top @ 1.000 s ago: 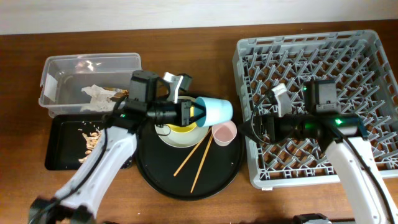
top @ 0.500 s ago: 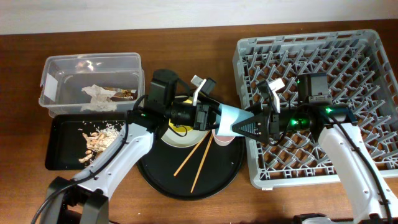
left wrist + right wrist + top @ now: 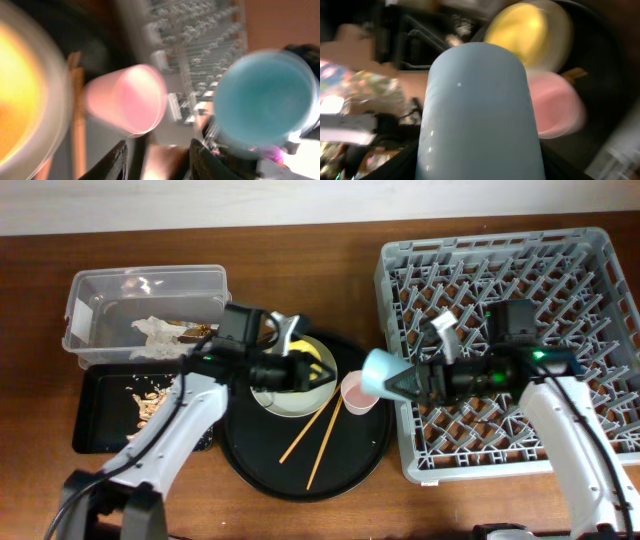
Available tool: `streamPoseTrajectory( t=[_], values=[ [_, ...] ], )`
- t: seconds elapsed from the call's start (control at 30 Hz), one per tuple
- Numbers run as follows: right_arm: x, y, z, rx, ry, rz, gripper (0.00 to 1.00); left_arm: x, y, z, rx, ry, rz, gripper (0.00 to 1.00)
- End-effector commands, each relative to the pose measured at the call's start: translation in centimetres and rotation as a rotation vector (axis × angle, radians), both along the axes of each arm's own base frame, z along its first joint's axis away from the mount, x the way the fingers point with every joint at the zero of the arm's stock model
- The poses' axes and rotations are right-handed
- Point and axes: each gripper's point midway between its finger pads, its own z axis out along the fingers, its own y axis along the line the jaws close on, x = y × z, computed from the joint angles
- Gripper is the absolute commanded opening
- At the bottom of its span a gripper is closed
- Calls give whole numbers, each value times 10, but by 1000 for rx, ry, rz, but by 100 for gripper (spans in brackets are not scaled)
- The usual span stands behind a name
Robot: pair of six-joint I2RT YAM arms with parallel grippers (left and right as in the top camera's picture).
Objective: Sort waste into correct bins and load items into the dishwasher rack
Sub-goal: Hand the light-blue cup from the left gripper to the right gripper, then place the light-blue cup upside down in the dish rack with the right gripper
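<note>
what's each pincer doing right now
Left pincer: open, holding nothing.
Right pincer: closed on the blue cup.

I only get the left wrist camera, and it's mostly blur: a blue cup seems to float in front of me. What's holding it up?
Observer: The right pincer grips the blue cup near its base, tipped on its side, at the edge of the dishwasher rack.
Operator: And the pincer under my camera?
Observer: The left pincer is open and empty, hovering above the yellow bowl.
Operator: Is any rubbish binned?
Observer: White napkins lie in the clear tub, and crumbs in the black tray.
</note>
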Motion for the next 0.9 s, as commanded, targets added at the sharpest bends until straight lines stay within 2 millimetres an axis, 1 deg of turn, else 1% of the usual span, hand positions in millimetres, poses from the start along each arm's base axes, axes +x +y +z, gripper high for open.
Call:
streamPoseTrajectory(
  t=[0.0, 0.03, 0.1, 0.13, 0.17, 0.2, 0.27, 0.3, 0.33, 0.37, 0.4, 0.43, 0.47, 0.5, 0.57, 0.63, 0.67, 0.7, 0.73, 0.77, 0.8, 0.83, 0.87],
  values=[
    [15, -57, 15, -235, 17, -176, 60, 8, 74, 9, 277, -162, 144, 39],
    [15, -81, 22, -322, 56, -266, 60, 1, 106, 13, 382, -153, 230, 39],
    [10, -130, 28, -496, 163, -491, 60, -10, 139, 19, 505, -155, 321, 39],
    [4, -155, 31, -581, 210, -595, 60, -16, 152, 23, 554, -165, 355, 40],
    [-3, -179, 27, -675, 274, -697, 59, -18, 155, 26, 567, -171, 363, 47],
    [-5, -187, 20, -717, 308, -715, 59, -18, 155, 26, 567, -171, 363, 48],
    [1, -196, -4, -771, 397, -692, 64, -19, 155, 26, 568, -171, 363, 48],
    [6, -197, -15, -776, 429, -678, 66, -19, 155, 26, 568, -171, 363, 48],
    [14, -199, -31, -781, 462, -663, 67, -19, 155, 26, 568, -171, 363, 48],
    [19, -200, -40, -783, 481, -655, 70, -19, 155, 26, 568, -171, 363, 48],
    [24, -200, -49, -779, 501, -644, 79, -18, 155, 26, 567, -171, 363, 48],
    [28, -196, -57, -759, 516, -629, 83, -18, 155, 26, 567, -172, 363, 48],
    [33, -189, -63, -712, 524, -603, 96, -18, 155, 26, 567, -172, 363, 48],
    [34, -186, -63, -699, 523, -600, 99, -18, 155, 26, 567, -171, 363, 49],
    [29, -185, -60, -700, 534, -596, 100, -19, 153, 26, 560, -171, 359, 52],
    [24, -184, -42, -695, 487, -614, 99, -16, 142, 30, 546, -204, 333, 52],
    [22, -184, -32, -691, 455, -627, 98, -17, 133, 31, 542, -223, 309, 52],
    [14, -182, -20, -694, 436, -635, 95, -17, 129, 31, 544, -232, 294, 52],
    [8, -185, -16, -714, 432, -642, 94, -18, 129, 29, 556, -232, 293, 52],
    [6, -192, -19, -757, 445, -661, 94, -18, 129, 29, 556, -231, 292, 52],
    [5, -194, -23, -766, 470, -675, 94, -18, 129, 29, 555, -230, 292, 52],
    [3, -193, -31, -770, 498, -663, 94, -18, 129, 29, 556, -228, 292, 52],
    [-2, -193, -44, -778, 546, -647, 93, -18, 129, 29, 556, -227, 291, 52]
  ],
)
